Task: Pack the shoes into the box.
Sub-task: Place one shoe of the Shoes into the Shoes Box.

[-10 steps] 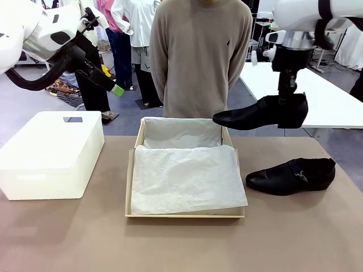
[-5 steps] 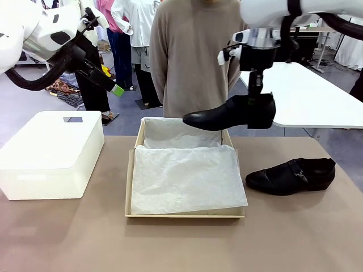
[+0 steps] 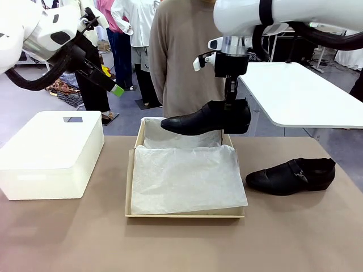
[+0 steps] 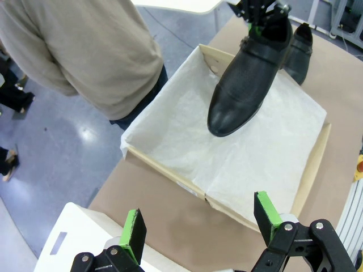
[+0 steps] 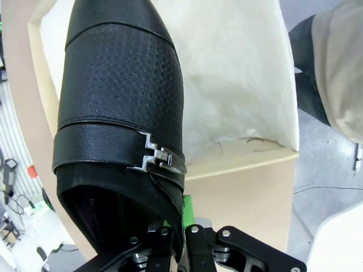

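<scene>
Overhead, the right gripper (image 3: 229,103) pinches the heel rim of one black dress shoe (image 3: 198,120), holding it level in the air above the far end of the cardboard shoebox (image 3: 130,181), toe toward the robot's left. White tissue paper (image 3: 181,178) lines the shoebox. The second shoe (image 3: 292,175) lies on the table (image 3: 170,243) just beside the shoebox's right wall. The left gripper (image 4: 199,218) hangs high above the white bin (image 3: 51,153), fingers spread wide, empty.

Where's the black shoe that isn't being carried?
That black leather shoe lies on the brown table, robot's right in the front view, beside the tan cardboard box, toe toward it.
</scene>
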Controlling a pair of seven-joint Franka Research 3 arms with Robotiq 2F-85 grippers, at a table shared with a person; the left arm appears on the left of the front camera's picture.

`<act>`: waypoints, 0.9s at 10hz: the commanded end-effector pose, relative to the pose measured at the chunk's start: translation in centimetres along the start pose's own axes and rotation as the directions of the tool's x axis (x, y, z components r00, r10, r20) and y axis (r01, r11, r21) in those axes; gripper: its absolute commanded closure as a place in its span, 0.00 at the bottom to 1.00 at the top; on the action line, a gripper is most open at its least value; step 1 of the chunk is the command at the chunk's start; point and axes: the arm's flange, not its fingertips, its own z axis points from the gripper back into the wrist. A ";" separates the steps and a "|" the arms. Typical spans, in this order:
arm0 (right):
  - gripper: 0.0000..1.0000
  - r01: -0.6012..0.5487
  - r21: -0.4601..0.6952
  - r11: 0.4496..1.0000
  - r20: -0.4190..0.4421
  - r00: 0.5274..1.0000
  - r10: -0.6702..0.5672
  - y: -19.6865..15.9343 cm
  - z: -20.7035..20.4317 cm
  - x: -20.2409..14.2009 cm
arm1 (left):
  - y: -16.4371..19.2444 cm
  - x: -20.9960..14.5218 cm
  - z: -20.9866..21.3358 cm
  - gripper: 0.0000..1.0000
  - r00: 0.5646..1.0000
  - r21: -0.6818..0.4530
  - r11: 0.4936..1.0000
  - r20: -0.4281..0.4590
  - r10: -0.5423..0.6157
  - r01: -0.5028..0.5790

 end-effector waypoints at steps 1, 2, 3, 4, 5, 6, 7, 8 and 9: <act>1.00 0.064 -0.026 0.998 0.006 0.998 -0.064 -0.8 0.6 1.9 | 0.2 -0.2 0.0 0.00 1.000 -0.014 1.000 0.014 -0.008 0.008; 1.00 0.072 -0.038 0.997 0.009 0.997 -0.072 -1.0 0.1 2.7 | 0.2 -0.2 0.0 0.00 1.000 -0.014 1.000 0.014 -0.008 0.008; 1.00 0.077 -0.038 0.996 0.011 0.997 -0.077 -1.5 -0.3 3.2 | 0.2 -0.2 0.0 0.00 1.000 -0.014 1.000 0.014 -0.008 0.008; 1.00 0.084 -0.038 0.996 0.020 0.996 -0.084 -2.1 -0.8 3.7 | 0.2 -0.2 0.0 0.00 1.000 -0.014 1.000 0.014 -0.008 0.008; 1.00 0.081 -0.043 0.996 0.019 0.997 -0.080 -2.7 -1.3 4.2 | 0.2 -0.2 0.0 0.00 1.000 -0.014 1.000 0.014 -0.008 0.008; 1.00 0.066 -0.051 0.996 0.011 0.998 -0.066 -3.3 -2.1 4.7 | 0.2 -0.2 0.0 0.00 1.000 -0.014 1.000 0.014 -0.008 0.008; 1.00 0.058 -0.060 0.997 0.007 0.998 -0.058 -3.9 -2.8 5.1 | 0.2 -0.2 0.0 0.00 1.000 -0.014 1.000 0.014 -0.008 0.008; 1.00 0.058 -0.064 0.996 0.002 0.998 -0.058 -4.4 -3.5 5.4 | 0.2 -0.2 0.0 0.00 1.000 -0.014 1.000 0.014 -0.008 0.008; 1.00 0.057 -0.060 0.997 0.003 0.998 -0.057 -4.9 -4.2 5.8 | 0.2 -0.2 0.0 0.00 1.000 -0.014 1.000 0.014 -0.008 0.008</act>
